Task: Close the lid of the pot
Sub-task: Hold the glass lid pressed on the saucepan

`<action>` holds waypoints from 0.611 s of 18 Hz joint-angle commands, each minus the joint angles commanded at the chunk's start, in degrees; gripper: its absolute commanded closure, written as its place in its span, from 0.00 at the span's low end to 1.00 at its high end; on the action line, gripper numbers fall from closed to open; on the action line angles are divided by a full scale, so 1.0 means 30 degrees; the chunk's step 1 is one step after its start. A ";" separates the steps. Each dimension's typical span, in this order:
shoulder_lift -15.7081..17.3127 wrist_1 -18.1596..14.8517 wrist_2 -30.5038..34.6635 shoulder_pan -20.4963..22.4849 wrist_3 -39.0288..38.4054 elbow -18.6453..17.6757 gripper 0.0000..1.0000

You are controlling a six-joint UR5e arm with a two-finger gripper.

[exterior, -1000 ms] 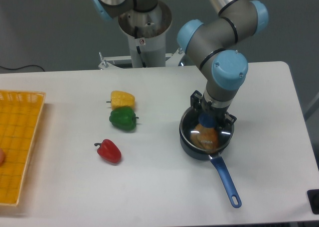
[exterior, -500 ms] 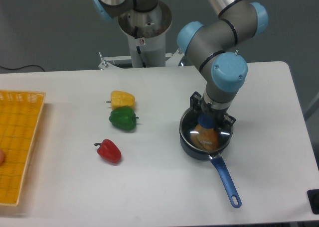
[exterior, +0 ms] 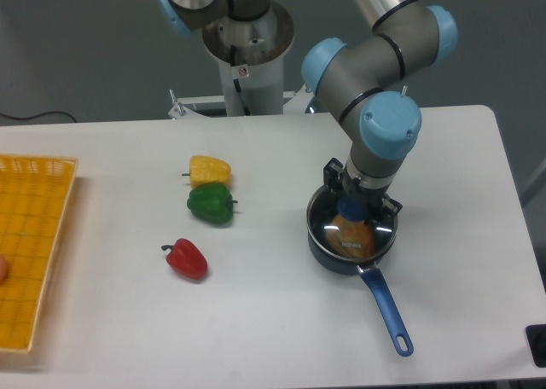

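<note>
Blue knob and glass: we see the pot lid (exterior: 351,232) lying flat on the pot (exterior: 328,251), near the right edge of the table (exterior: 256,321). Our gripper (exterior: 353,208) sits around the knob, but we cannot tell if it grips or has let go. Since a second ago, our arm has hardly moved. We think the lid is closed.

Yellow pepper (exterior: 209,170) touching green pepper (exterior: 210,204), red pepper (exterior: 187,258) nearby, yellow basket (exterior: 30,244) far left
</note>
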 joint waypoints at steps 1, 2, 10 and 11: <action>0.0000 -0.0029 0.0000 0.0000 0.0000 0.0000 0.40; 0.0000 0.0000 0.0000 0.0000 0.0000 0.0000 0.40; -0.0117 0.0029 0.0029 0.0000 0.0000 0.0088 0.40; -0.0146 0.0029 0.0029 0.0000 0.0000 0.0088 0.40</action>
